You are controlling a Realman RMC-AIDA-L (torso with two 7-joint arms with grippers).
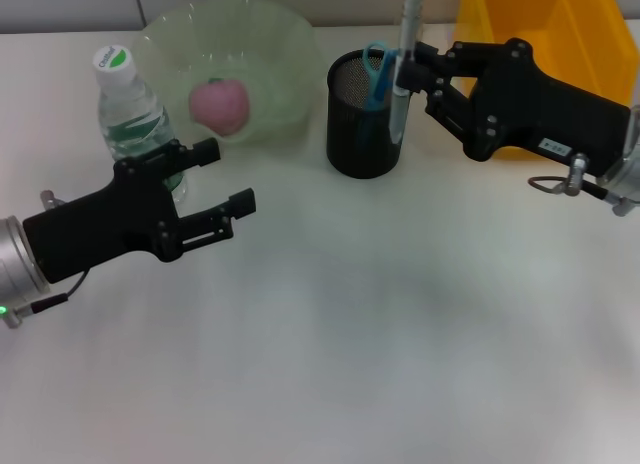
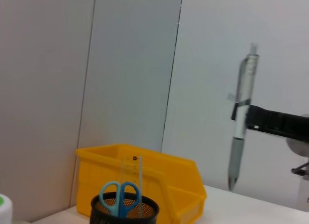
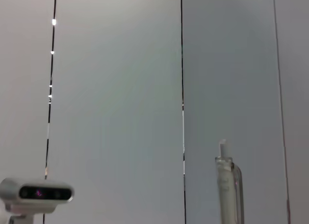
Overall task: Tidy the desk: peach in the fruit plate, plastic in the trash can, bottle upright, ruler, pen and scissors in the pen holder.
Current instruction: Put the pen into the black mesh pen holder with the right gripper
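Three containers sit along the far side of the white table (image 1: 400,324). Black mesh pen holder (image 1: 364,114) at 12 o'clock holds blue-handled scissors (image 1: 376,69), handles up; the left wrist view also shows a clear ruler (image 2: 139,178) standing in it beside them. Translucent green fruit plate (image 1: 270,44) at 11 o'clock carries the pink peach (image 1: 220,106), near its middle. Yellow bin (image 1: 520,24) at 1 o'clock; contents cannot be told.

Water bottle (image 1: 128,109) stands upright at 10 o'clock, white cap with green label, just beside the plate's rim.

Pen (image 1: 402,64): silver-grey, translucent barrel, held vertical, tip down, over the holder's right-hand rim. Whether the tip is inside the mesh cannot be told. Right pincer (image 1: 408,72) is clamped on the pen about mid-barrel, reaching in from 2 o'clock.

Left pincer (image 1: 228,180) hangs over the table at 9 o'clock, fingers spread, nothing between them, close by the bottle.
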